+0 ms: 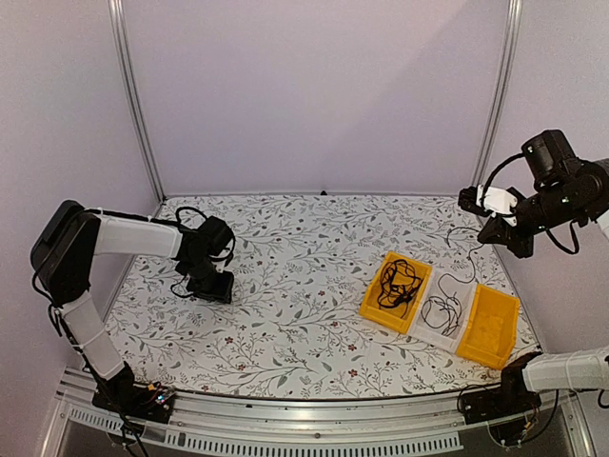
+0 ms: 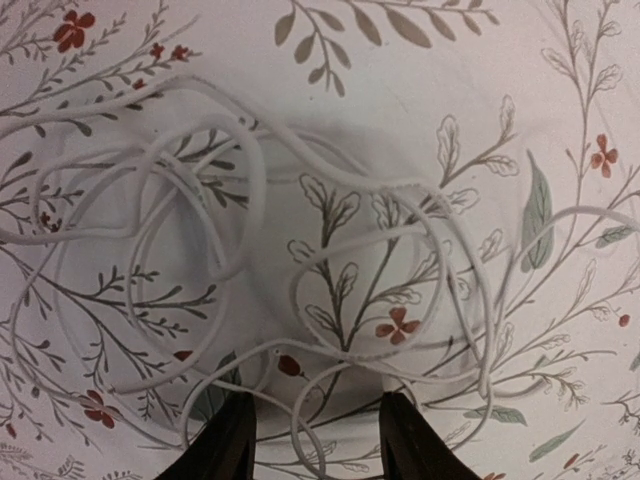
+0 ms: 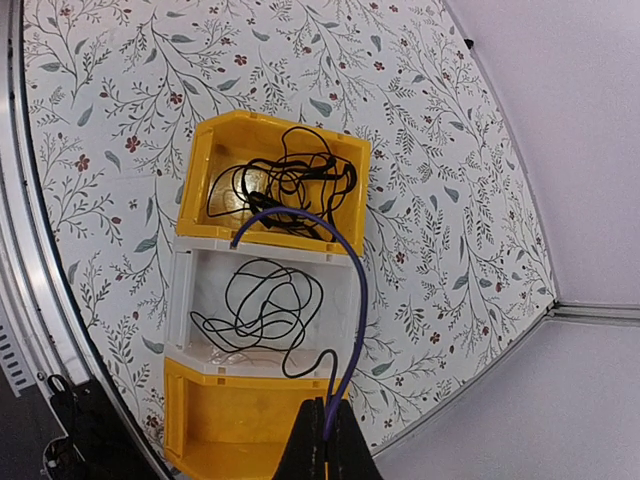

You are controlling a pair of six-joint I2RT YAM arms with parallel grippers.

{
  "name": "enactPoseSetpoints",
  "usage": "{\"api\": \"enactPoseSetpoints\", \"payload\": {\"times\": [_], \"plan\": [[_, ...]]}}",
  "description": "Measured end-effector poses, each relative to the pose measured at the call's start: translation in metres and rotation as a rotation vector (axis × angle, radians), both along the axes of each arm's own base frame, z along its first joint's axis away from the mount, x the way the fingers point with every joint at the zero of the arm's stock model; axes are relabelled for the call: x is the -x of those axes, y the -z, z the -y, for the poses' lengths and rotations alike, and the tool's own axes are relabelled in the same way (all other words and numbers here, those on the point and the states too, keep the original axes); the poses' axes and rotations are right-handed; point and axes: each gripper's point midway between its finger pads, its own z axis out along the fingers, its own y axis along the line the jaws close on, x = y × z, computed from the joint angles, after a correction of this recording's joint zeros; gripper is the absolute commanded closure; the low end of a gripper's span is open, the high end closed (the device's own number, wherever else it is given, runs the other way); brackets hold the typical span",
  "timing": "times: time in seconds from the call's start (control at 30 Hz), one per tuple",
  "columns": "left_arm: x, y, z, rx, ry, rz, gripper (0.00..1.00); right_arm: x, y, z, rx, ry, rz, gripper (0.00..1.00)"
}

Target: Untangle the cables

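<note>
**A:** From above, where does everything sit?

**B:** The left fingers [image 1: 213, 282] are down at the worktop [image 1: 304, 238], far left. I can't pick out any cable under them from up there. The right fingers [image 1: 511, 238] hang high over the row of bins [image 1: 491, 324].

**A:** And the left wrist view?

**B:** The white cable [image 2: 250, 190] lies in overlapping loops just ahead of the left fingers. They stand apart, gripping nothing, with strands crossing the gap between them. I'd close on one strand only, near the tips. Then I'd lift slowly, so the loops slide off rather than cinch.

**A:** Right wrist?

**B:** Those fingers are pinched shut on a purple cable [image 3: 360, 290]. It arcs out ahead of them, and its free end hangs over the seam between the far yellow bin [image 3: 200, 160] and the white bin [image 3: 182, 300]. Each of those two holds a black cable [image 3: 262, 300]. The near yellow bin [image 3: 225, 420], right below the fingertips, shows no cable. I'd release over that one and keep the tail from dipping into the black loops.
</note>
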Motion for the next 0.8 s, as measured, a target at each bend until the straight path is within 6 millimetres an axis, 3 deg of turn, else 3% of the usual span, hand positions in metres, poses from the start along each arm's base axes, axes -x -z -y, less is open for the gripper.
{"api": "enactPoseSetpoints", "payload": {"times": [0.2,0.3,0.47,0.57,0.67,0.8], "plan": [[0.000,0.000,0.000,0.003,0.001,0.002,0.54,0.005,0.004,0.006,0.037,-0.023,0.020,1.00],[0.000,0.000,0.000,0.005,0.001,0.002,0.54,0.010,0.032,0.007,0.062,-0.029,-0.058,1.00],[0.001,0.000,0.000,0.008,0.000,0.005,0.54,0.023,0.103,0.011,0.124,-0.038,-0.233,1.00],[0.002,0.000,0.000,0.011,-0.003,0.009,0.54,0.032,0.134,0.016,0.157,-0.050,-0.281,1.00],[0.007,0.001,-0.003,0.010,-0.005,0.001,0.54,0.032,0.146,0.017,0.161,-0.053,-0.279,1.00],[0.008,0.000,-0.003,0.013,-0.012,0.001,0.54,0.017,0.154,0.011,0.137,-0.026,-0.254,1.00]]}}
